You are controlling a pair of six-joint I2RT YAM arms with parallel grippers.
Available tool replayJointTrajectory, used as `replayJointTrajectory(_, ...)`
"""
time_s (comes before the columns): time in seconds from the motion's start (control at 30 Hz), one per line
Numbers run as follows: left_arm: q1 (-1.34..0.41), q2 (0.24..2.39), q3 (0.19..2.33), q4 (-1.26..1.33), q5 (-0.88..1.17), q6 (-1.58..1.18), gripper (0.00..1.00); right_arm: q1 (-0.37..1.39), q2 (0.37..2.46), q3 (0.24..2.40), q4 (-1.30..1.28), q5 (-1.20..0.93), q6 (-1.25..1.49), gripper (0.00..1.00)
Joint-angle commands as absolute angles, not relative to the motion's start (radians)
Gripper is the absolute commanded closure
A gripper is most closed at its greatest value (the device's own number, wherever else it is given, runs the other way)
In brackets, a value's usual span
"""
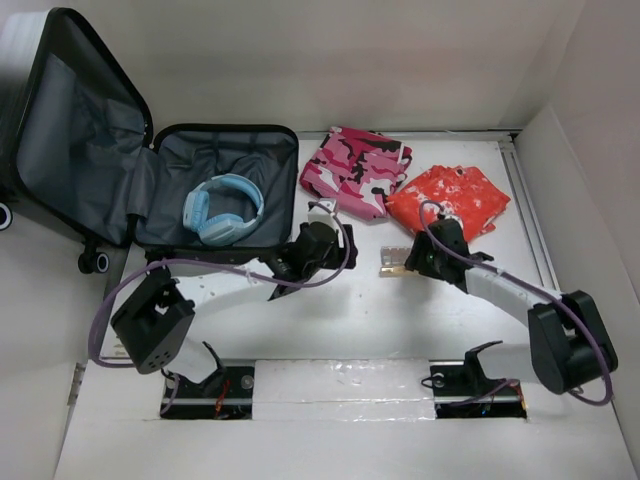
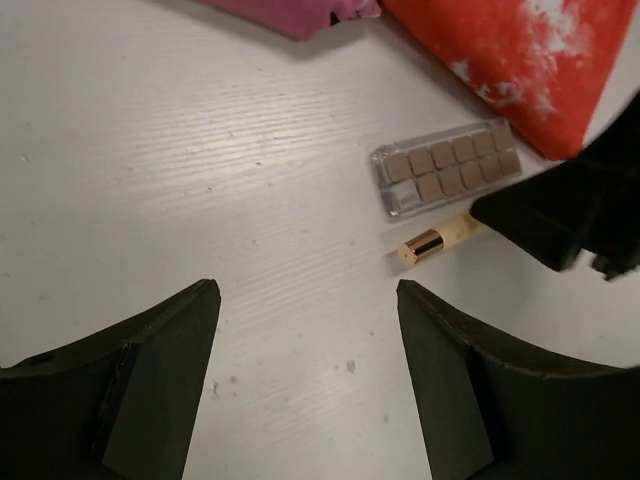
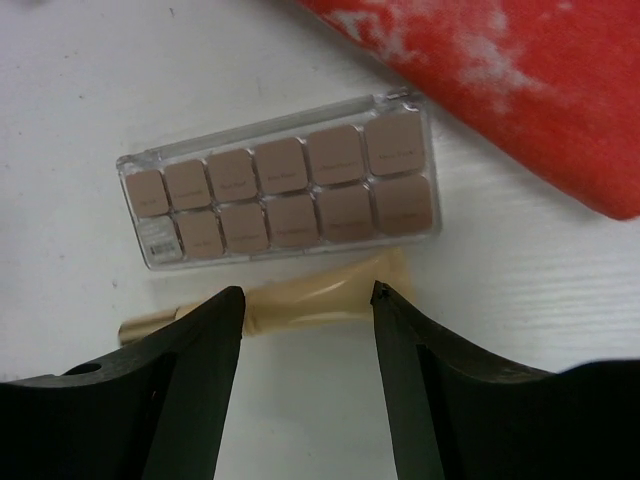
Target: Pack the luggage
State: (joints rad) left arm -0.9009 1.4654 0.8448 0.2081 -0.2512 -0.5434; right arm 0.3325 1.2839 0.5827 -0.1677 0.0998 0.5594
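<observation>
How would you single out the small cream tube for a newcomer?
Find the open grey-lined suitcase at far left, then go right past the pink camouflage cloth to the orange-red speckled cloth. Before it lies a clear plastic palette of beige squares; the cream tube lies along one long edge, the only round, gold-capped item.

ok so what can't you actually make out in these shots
Top view: the right gripper covers the right end of the eyeshadow palette and part of the gold-capped tube.
Left wrist view: the right gripper hides the tube's far end.
Right wrist view: print on the palette's pans is too small to read.
Top view: the lid of the luggage is cut off at the left edge.
</observation>
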Motion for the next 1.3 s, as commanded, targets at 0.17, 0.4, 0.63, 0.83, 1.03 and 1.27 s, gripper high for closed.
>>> replayJointTrajectory(0.17,-0.911,1.348,0.787,0.387,-0.144,-0.586,0.34,0.302,1.338,0.586,0.029,-0.121,0.583,0.37)
replayJointTrajectory(0.4,-0.911,1.329,0.788,0.377,-0.179,-0.555,0.34,0.363,1.220,0.460,0.002,-0.290,0.617,0.37)
replayJointTrajectory(0.63,-0.911,1.275,0.807,0.357,-0.209,-0.535,0.34,0.403,1.020,0.514,-0.187,-0.157,0.580,0.39)
replayJointTrajectory(0.83,-0.911,1.276,0.816,0.357,-0.209,-0.535,0.34,0.413,1.214,0.667,-0.227,-0.075,0.431,0.38)
replayJointTrajectory(1.03,-0.911,1.258,0.807,0.322,-0.222,-0.544,0.34,0.531,1.400,0.764,-0.218,-0.039,0.406,0.38)
replayJointTrajectory(1.27,-0.911,1.106,0.796,0.304,-0.301,-0.535,0.34,0.635,1.503,0.785,-0.216,0.104,0.477,0.43)
